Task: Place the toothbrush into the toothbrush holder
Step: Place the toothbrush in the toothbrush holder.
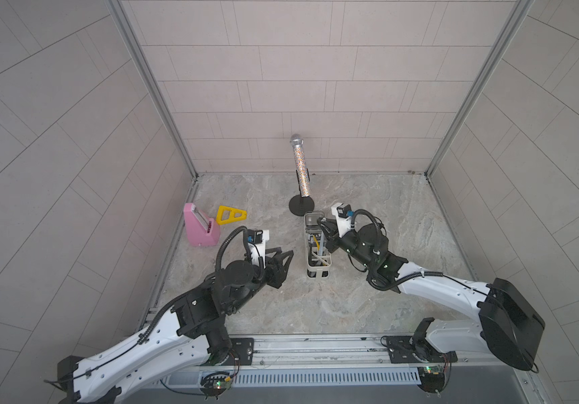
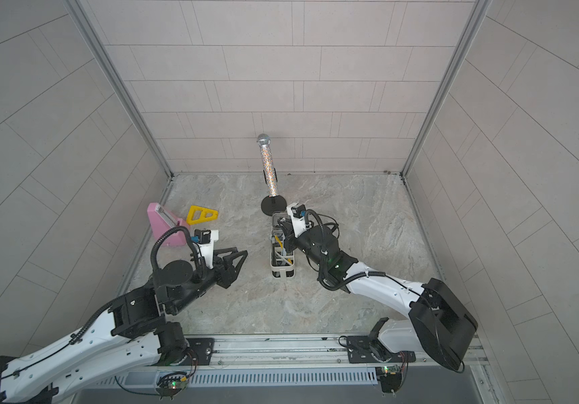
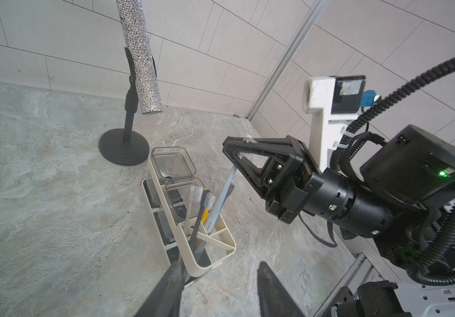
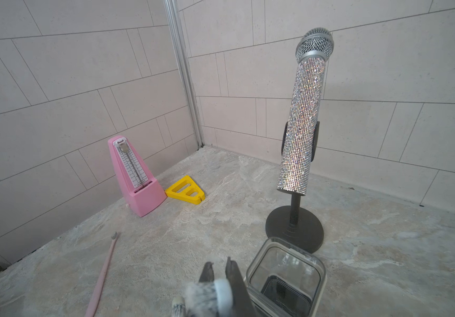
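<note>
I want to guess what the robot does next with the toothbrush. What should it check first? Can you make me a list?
1. Right gripper shut on the toothbrush, near its bristle end: ok.
2. Toothbrush handle down inside the divided end of the toothbrush holder: ok.
3. Handle tip resting on the holder's bottom: cannot tell, it is hidden.
4. Holder standing upright on the table: ok.
5. Left gripper open, empty and apart from the holder: ok.
</note>
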Robot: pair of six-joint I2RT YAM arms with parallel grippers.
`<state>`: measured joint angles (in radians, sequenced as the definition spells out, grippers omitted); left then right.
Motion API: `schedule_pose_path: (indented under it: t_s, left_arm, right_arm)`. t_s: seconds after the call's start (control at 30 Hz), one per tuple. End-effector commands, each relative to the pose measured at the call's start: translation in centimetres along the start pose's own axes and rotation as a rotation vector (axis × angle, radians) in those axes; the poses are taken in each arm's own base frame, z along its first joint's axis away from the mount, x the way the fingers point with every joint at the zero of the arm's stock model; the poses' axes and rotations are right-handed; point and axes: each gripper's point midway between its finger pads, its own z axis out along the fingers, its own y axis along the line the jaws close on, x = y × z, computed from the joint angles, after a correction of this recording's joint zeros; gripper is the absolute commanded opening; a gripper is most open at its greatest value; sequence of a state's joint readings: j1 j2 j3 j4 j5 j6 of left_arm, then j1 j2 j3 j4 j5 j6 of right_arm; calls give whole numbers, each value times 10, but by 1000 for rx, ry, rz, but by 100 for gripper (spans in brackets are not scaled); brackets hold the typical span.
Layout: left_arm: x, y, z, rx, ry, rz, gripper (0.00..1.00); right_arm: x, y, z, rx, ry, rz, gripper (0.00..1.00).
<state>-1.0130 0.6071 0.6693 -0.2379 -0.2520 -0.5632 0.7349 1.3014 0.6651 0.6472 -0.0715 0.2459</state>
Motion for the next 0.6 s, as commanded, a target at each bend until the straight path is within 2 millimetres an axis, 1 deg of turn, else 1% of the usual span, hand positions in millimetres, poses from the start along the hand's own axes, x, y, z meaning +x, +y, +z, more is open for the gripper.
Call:
schedule_pose_path:
  t_s: [0.0, 0.07, 0.17, 0.2, 0.3, 0.57]
  left_arm:
    - [-4, 0, -2, 2, -20, 6, 48]
    - [-4, 0, -2, 1, -20, 7, 48]
    - [-3, 0, -2, 2, -16, 7, 48]
    - [-2, 1, -2, 0, -15, 8, 48]
    - [-4, 0, -2, 2, -18, 10, 48]
    - [-3, 1, -2, 0, -15, 15, 48]
  right_arm:
    - [0, -3, 0, 21, -33, -18, 8]
    - [4, -4, 0, 25, -29, -17, 8]
    - [5, -4, 2, 29, -37, -17, 8]
    - [17, -5, 0, 32, -15, -19, 8]
    - [25, -5, 0, 34, -5, -20, 8]
    - [36, -3, 1, 33, 0, -14, 11]
